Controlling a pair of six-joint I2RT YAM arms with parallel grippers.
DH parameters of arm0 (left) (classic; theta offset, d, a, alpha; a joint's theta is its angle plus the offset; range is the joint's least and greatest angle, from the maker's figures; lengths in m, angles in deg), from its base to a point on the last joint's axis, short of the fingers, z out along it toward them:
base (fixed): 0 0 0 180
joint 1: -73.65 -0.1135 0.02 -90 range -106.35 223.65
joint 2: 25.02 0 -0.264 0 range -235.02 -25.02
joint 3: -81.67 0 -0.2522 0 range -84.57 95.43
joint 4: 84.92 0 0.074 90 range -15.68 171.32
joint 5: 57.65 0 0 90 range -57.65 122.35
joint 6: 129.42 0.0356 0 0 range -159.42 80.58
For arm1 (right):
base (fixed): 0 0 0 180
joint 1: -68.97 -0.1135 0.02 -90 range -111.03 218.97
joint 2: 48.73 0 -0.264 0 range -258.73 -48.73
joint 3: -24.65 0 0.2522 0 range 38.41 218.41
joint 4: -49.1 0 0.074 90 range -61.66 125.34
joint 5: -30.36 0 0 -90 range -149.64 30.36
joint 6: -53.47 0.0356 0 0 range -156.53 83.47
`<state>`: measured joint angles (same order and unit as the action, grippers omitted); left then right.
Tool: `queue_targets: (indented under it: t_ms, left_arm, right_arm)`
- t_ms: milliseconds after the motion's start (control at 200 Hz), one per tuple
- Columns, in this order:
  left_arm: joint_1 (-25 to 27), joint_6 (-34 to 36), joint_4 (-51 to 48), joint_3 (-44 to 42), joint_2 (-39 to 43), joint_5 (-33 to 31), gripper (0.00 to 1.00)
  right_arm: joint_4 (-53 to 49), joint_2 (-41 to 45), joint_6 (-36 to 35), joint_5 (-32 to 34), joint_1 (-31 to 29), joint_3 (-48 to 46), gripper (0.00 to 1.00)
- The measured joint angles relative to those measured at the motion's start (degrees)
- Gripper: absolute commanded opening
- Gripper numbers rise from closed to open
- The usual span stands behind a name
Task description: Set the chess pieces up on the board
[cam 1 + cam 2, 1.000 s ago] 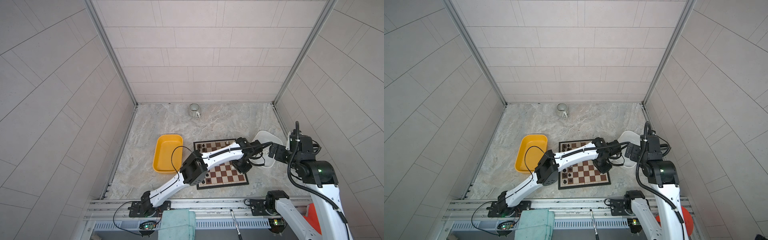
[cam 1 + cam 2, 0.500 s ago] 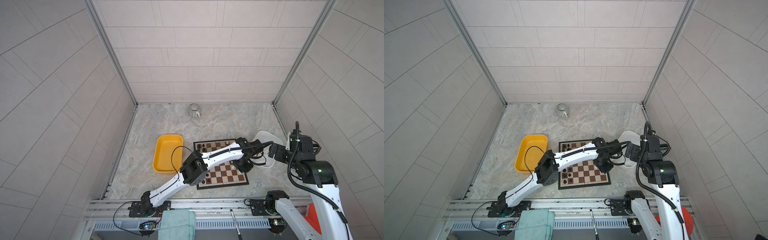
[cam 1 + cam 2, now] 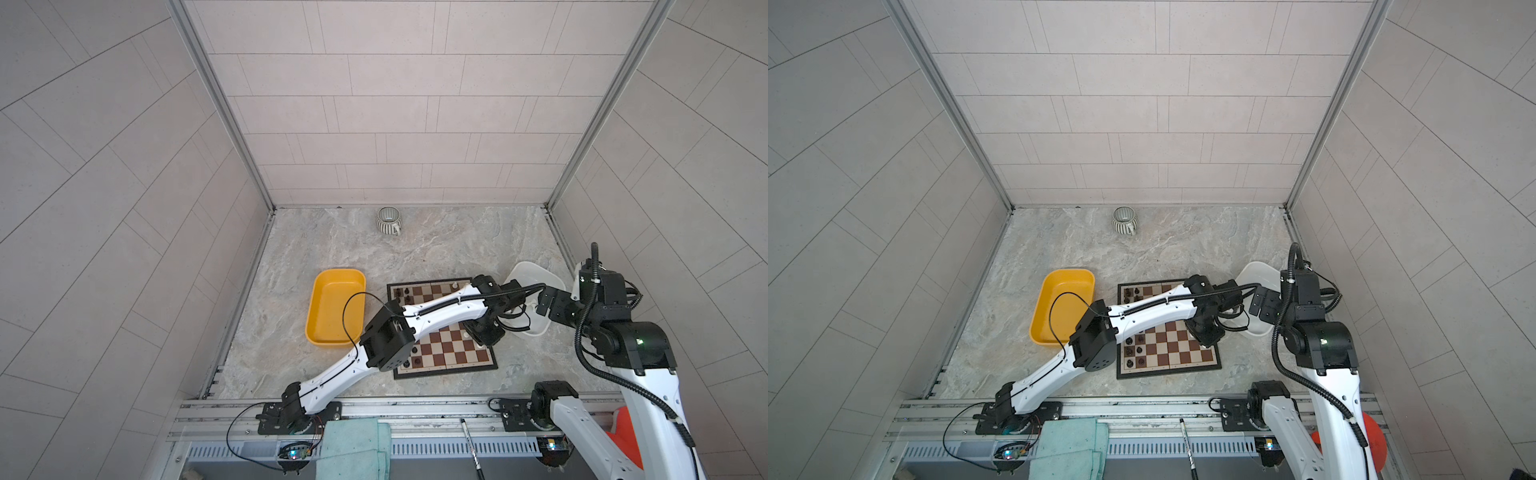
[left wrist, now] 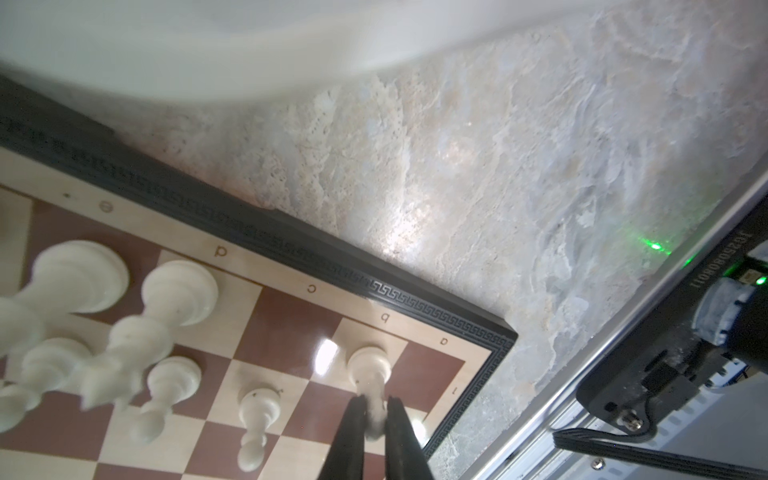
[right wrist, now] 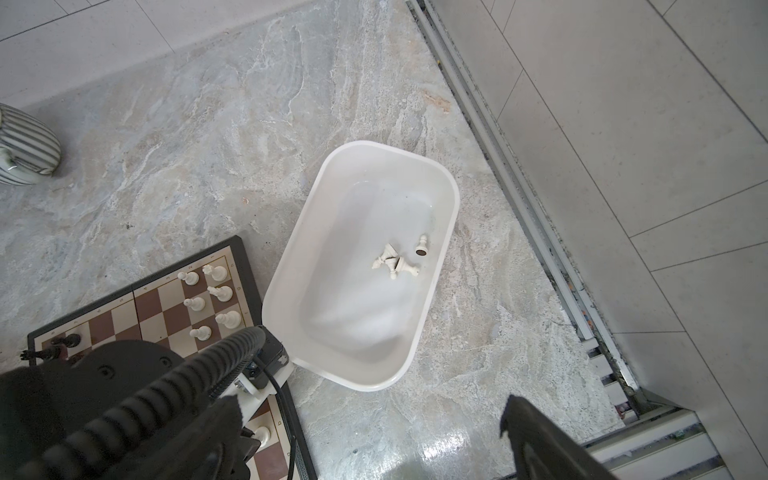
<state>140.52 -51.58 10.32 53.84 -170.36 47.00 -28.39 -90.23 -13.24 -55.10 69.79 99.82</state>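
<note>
**A:** Two tools. What has each got?

**B:** The left tool (image 4: pixel 375 402) is pinched tight on the top of a white pawn (image 4: pixel 368 365), whose base stands on a cream square near the board's (image 4: pixel 291 309) corner. The right tool (image 5: pixel 365 434) gapes wide, empty, near the white tray (image 5: pixel 361 146).

**A:** And the other chess pieces (image 5: pixel 227 319)?

**B:** White ones stand close by that pawn, black ones along the opposite edge. Several lie in the tray.

Bright diffuse light, board (image 4: pixel 266 316) glare, blurred foreground
</note>
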Motion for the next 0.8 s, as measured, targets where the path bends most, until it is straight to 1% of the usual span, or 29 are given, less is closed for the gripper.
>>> queue_targets:
  t_ms: [205,400,701,801]
  left_arm:
    - [0.00,-0.04,-0.20,-0.02,0.00,-0.20,0.14]
    - [0.00,-0.35,-0.11,-0.04,0.00,-0.26,0.27]
    - [-0.35,-0.48,3.32,-0.79,0.72,2.58,0.34]
    - [-0.94,-0.46,3.89,-1.77,3.85,3.32,0.36]
  right_arm:
    - [0.00,0.00,0.00,-0.44,0.00,0.00,0.99]
    - [0.02,0.00,0.00,-0.66,0.00,0.00,0.99]
    - [0.11,-0.57,0.00,-0.70,0.00,-0.59,0.99]
    - [0.39,-2.01,0.26,-1.20,0.44,-0.59,0.99]
